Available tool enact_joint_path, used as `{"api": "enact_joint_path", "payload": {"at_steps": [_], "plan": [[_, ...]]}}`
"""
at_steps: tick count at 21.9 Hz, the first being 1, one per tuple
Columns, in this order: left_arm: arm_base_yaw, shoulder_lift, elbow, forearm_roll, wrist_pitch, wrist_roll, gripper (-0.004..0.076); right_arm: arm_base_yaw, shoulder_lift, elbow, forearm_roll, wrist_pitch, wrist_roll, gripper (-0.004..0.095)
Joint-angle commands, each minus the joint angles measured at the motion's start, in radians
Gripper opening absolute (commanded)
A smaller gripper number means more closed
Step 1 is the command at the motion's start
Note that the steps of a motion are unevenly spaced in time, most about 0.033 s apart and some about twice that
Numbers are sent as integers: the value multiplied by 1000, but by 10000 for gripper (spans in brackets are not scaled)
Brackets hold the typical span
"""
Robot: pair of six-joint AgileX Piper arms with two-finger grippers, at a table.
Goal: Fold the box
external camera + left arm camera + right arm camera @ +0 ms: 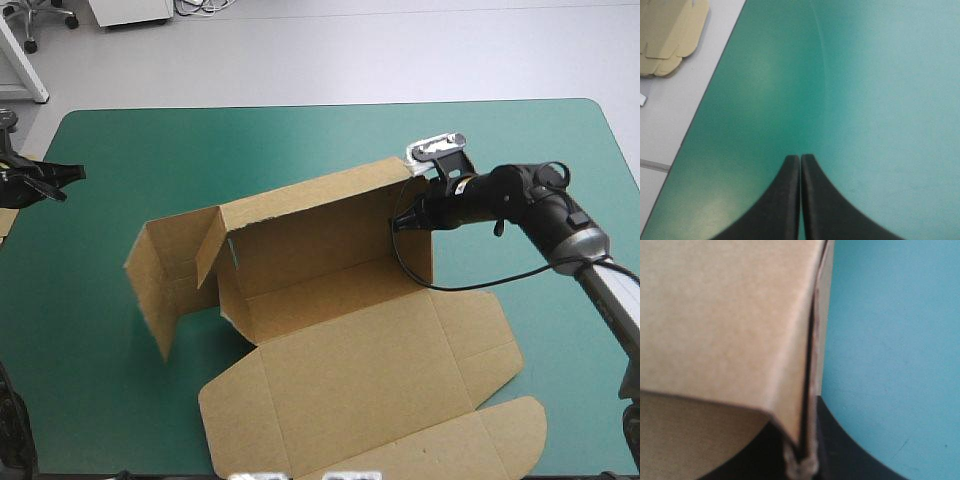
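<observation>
Nearest lies the wide flat lid panel (370, 390) of the brown cut-board box (320, 250), spread on the teal-green counter (300, 140) toward its near edge. Behind it a long wall stands upright mid-counter, its left end flaps raised and swung outward. At that wall's right end the black right fingers (408, 218) are clamped on the board's edge, the sheet pinched between them. Far left, the left fingers (792, 170) are pressed together on nothing, over bare cover near spare board (670, 40) beyond the counter's edge. I judge the board light, stiff across panels, weak at creases — best gripped at a panel edge beside a score line, since a mid-panel pinch may buckle it
</observation>
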Motion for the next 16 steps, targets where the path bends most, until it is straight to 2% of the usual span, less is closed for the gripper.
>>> {"api": "enact_joint_path", "payload": {"at_steps": [1, 5, 7, 16], "plan": [[8, -7, -35, -75, -57, 43, -6, -4, -39, -201, 26, 153, 55, 1], [8, -5, -35, -79, -59, 43, -6, -4, 31, -414, 20, 364, 117, 1], [8, -5, -35, -90, -61, 43, -7, -4, 131, -522, -6, 463, 152, 1], [8, -5, -35, -122, -53, 63, -6, -4, 416, -535, 7, 463, 134, 0]]}}
